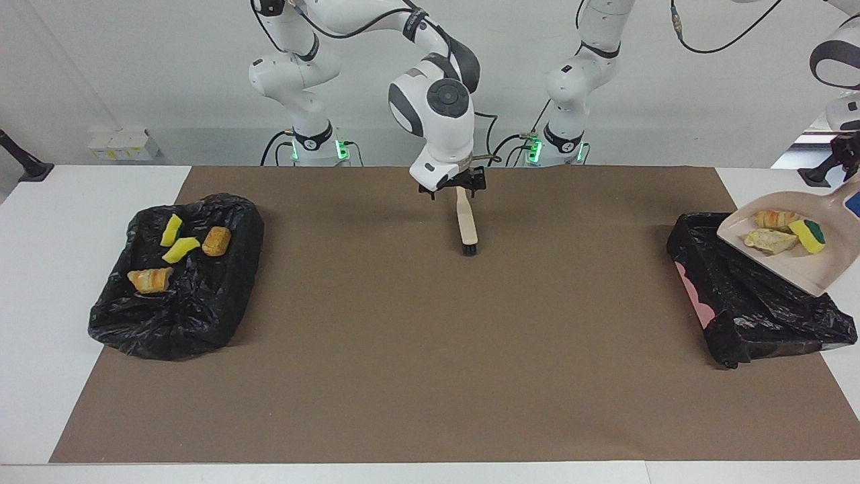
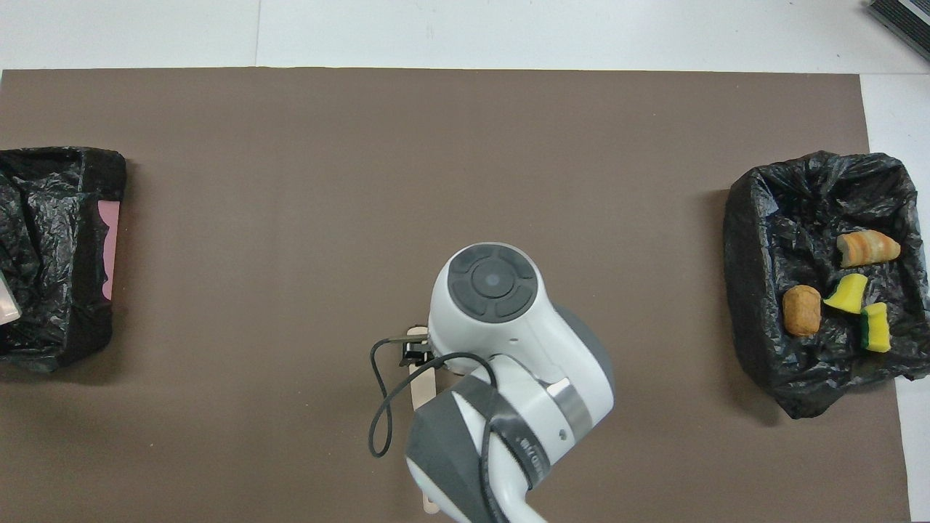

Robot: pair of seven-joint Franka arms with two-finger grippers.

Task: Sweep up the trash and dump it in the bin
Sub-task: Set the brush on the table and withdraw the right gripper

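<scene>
My right gripper (image 1: 454,189) is open at the wooden handle of a brush (image 1: 467,225) over the middle of the brown mat, black bristles (image 1: 469,249) pointing down; the handle shows in the overhead view (image 2: 419,381). My left gripper (image 1: 848,176) holds the beige dustpan (image 1: 806,265) tilted over the black-bagged bin (image 1: 752,302) at the left arm's end. Three scraps of trash lie in the pan: two bread-like chunks (image 1: 776,220) (image 1: 769,240) and a yellow-green sponge bit (image 1: 808,235). The pan is almost out of the overhead view.
A second black-bagged bin (image 1: 181,296) at the right arm's end holds several scraps: sponge bits (image 1: 171,230) and bread chunks (image 1: 216,240); it also shows in the overhead view (image 2: 755,276). The brown mat (image 1: 430,349) covers most of the table.
</scene>
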